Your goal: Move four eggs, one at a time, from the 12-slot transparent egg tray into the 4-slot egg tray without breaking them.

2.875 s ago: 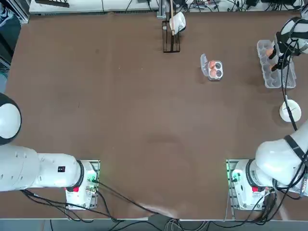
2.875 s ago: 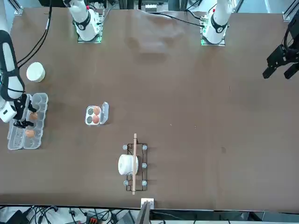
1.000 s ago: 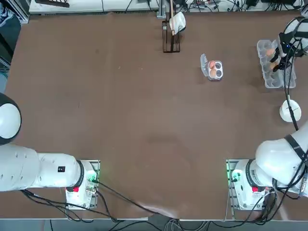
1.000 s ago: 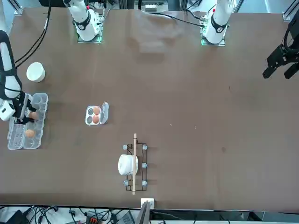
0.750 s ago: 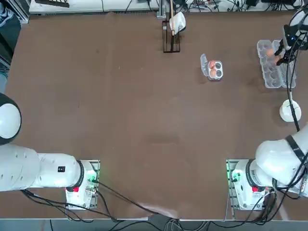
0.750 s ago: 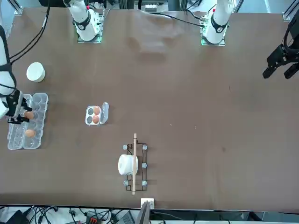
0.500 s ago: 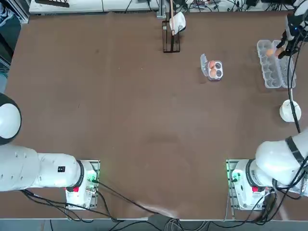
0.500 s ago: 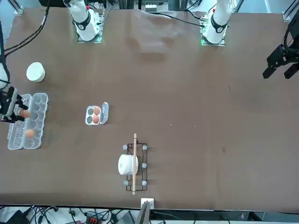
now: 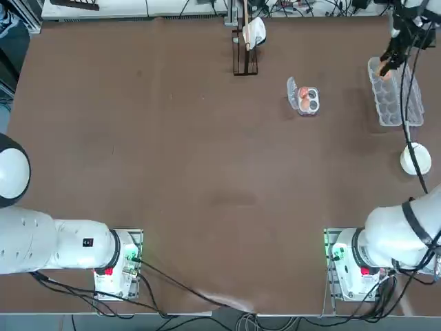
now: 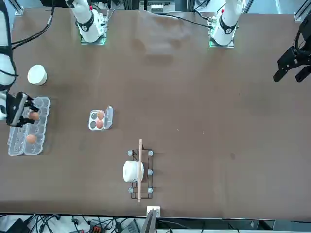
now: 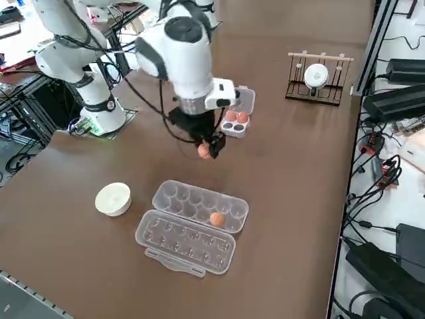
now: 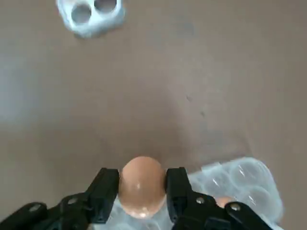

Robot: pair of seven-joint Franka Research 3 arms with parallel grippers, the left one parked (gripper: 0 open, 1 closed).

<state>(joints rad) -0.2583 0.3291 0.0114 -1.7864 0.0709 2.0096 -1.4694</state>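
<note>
My right gripper (image 11: 207,149) hangs above the table, shut on an orange-brown egg (image 12: 141,186) that sits between its black fingers (image 12: 108,188). It is lifted clear of the 12-slot transparent egg tray (image 11: 174,238), beside that tray's end nearest the 4-slot egg tray. One egg (image 11: 216,218) lies in a cup of the long tray. The 4-slot egg tray (image 9: 314,107) lies further left on the table with two eggs (image 10: 100,119) in it. Its two empty cups (image 12: 91,12) show in the wrist view.
A small round white bowl (image 11: 113,198) stands next to the long tray on the side toward my base. A wire rack with a white roll (image 10: 132,171) stands at the far edge of the table, beyond the small tray.
My right gripper has risen from the 12-slot tray with the egg in its grip and shifted left toward the 4-slot egg tray. One egg stays in the long tray.
</note>
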